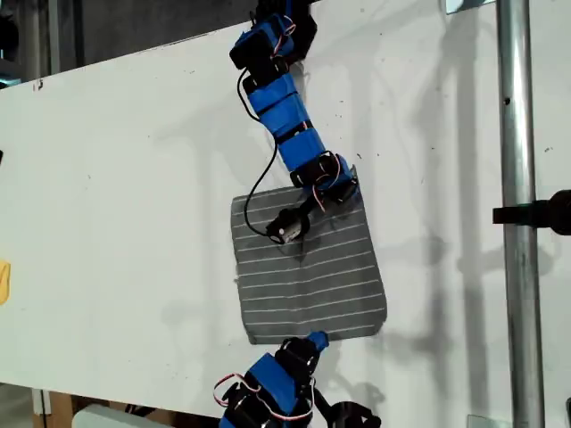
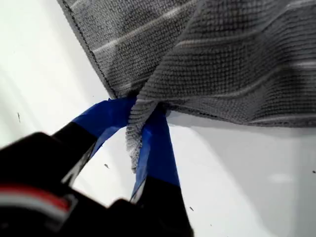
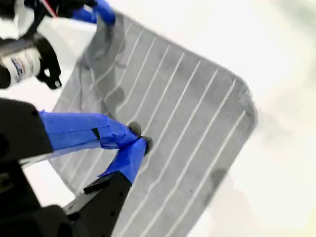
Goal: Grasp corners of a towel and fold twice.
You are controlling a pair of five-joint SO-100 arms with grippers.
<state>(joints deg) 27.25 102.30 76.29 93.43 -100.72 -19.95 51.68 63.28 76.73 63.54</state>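
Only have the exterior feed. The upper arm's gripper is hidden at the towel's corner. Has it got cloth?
Observer: Yes. In the first wrist view my first gripper is shut on a towel corner, with cloth bunched between the blue fingers.
Operator: Corner off the surface?
Observer: Looks raised. The pinched cloth casts a shadow on the table beneath it.
Operator: And the lower arm?
Observer: In the second wrist view my second gripper has its tips together over the towel, inside the edge. No cloth is pinched.
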